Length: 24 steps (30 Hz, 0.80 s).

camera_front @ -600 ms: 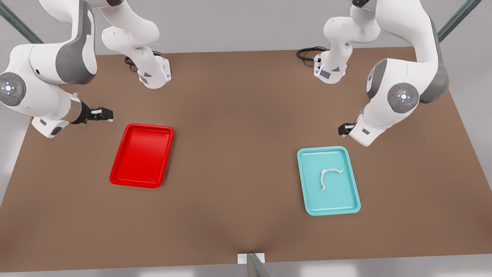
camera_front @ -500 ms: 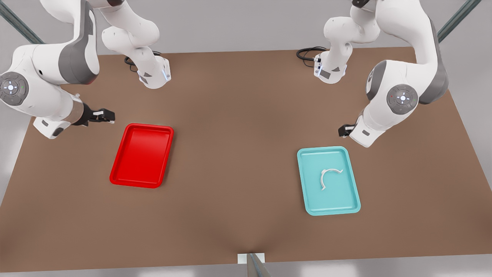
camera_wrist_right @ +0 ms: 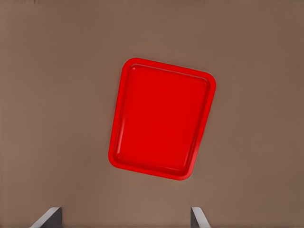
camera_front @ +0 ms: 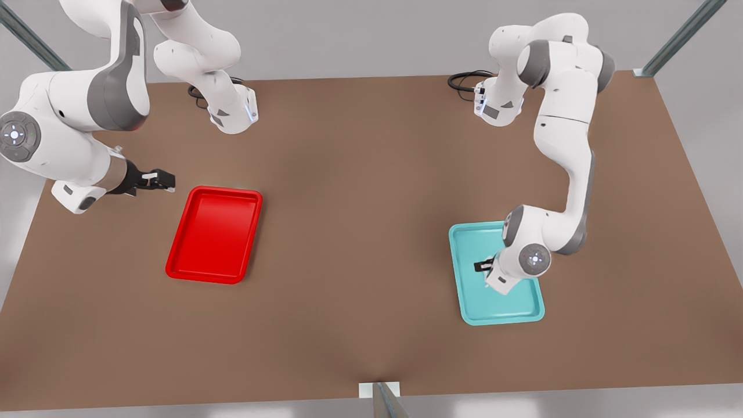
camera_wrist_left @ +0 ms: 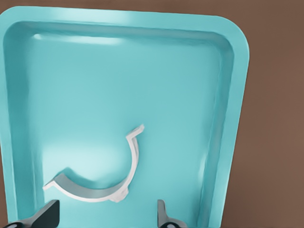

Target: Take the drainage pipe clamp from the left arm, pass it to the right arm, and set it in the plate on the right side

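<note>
Between our left gripper's (camera_wrist_left: 105, 216) spread fingers (camera_wrist_left: 47, 213) lies the drainage pipe clamp (camera_wrist_left: 102, 183), flat on the floor of the teal tray (camera_wrist_left: 228, 95) and not yet touched by either pad. Our jaws stand wide, one fingertip to each side of the curved strip, the white C opening away from the wrist with its out-turned tabs pointing off at both ends. From the front view we see this gripper (camera_front: 483, 266) low over the teal tray (camera_front: 464, 238) on that view's right, the wrist hiding most of the clamp.

We judge the step in hand to be the first pickup: the approach looks nearly done and the grasp itself has not begun. The next move calls for a short descent so the pads bracket the thin strip near its middle, then a firm closing. The band is slim and lies flat, so we expect it could slide or tip out if the fingers meet it off-centre or too high.

Our right gripper (camera_wrist_right: 126, 216) waits with its jaws wide, looking down on the red plate (camera_wrist_right: 161, 118); in the front view it (camera_front: 158, 180) hovers just beside the plate's (camera_front: 174, 270) far corner, well apart from the clamp. The handover and the placing are all still ahead.
</note>
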Motion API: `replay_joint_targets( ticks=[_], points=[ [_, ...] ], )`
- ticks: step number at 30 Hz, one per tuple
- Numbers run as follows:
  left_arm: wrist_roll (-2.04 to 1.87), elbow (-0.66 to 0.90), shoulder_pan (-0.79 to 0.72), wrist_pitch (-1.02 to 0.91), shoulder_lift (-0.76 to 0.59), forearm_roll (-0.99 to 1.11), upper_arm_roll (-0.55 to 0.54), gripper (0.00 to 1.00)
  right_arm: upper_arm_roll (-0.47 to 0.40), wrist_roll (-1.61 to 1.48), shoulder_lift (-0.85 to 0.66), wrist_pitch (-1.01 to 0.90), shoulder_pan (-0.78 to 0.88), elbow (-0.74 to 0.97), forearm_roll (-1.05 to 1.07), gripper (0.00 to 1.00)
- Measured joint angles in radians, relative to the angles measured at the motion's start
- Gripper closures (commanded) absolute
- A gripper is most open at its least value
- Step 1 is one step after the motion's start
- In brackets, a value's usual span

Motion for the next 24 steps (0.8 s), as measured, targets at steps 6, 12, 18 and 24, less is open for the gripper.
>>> replay_joint_targets(
  ticks=[6,12,18,24],
  points=[
    [-0.013,-0.01,0.004,0.068,0.042,-0.002,0.005,0.0,0.0,0.003,0.001,0.002,-0.002,-0.001,0.002,0.0],
    [-0.02,-0.017,0.009,0.096,0.076,-0.008,0.006,0.0,0.0,0.005,0.007,0.003,-0.003,0.0,0.006,0.0],
    [-0.028,-0.017,0.009,0.106,0.083,-0.008,0.006,0.38,0.0,0.006,0.006,0.002,-0.002,-0.003,0.008,0.0],
    [-0.032,-0.017,0.009,0.116,0.096,-0.046,0.006,0.38,0.0,0.007,0.008,0.002,-0.002,-0.003,0.008,0.0]
  ],
)
